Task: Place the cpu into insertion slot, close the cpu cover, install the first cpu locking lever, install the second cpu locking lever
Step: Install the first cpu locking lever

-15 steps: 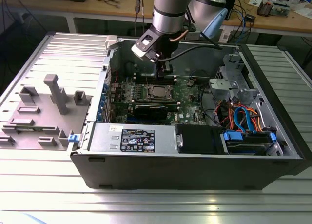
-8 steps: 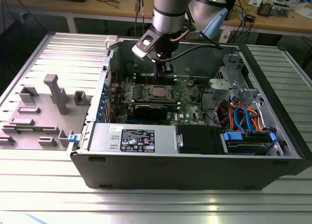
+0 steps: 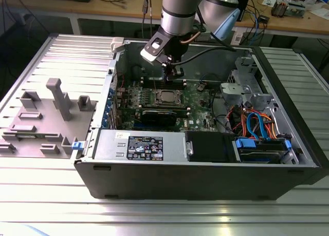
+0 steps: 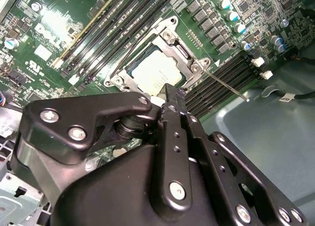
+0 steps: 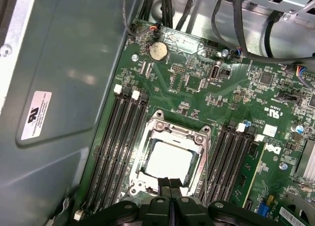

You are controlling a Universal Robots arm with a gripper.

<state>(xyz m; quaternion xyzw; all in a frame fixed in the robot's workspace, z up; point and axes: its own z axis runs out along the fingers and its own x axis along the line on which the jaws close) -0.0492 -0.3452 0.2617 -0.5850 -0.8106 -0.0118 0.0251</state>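
The cpu (image 5: 170,162), a silvery square chip, sits in the socket on the green motherboard (image 5: 197,88). The cpu cover (image 5: 173,132), a thin metal frame, lies flat around it. In the second wrist view the cpu (image 4: 155,74) shows through the cover's window, and a thin metal lever (image 4: 226,85) sticks out sideways from the socket's corner over the memory slots. My gripper (image 5: 170,182) hangs just above the socket's edge, fingers pressed together with nothing between them. In the exterior view the gripper (image 3: 175,71) is above and behind the cpu (image 3: 167,96).
Black memory slots (image 5: 115,147) flank the socket on both sides. The case wall (image 5: 54,88) stands close beside them. A black card (image 3: 163,115) lies in front of the socket, and a drive cage with cables (image 3: 257,125) fills the exterior view's right.
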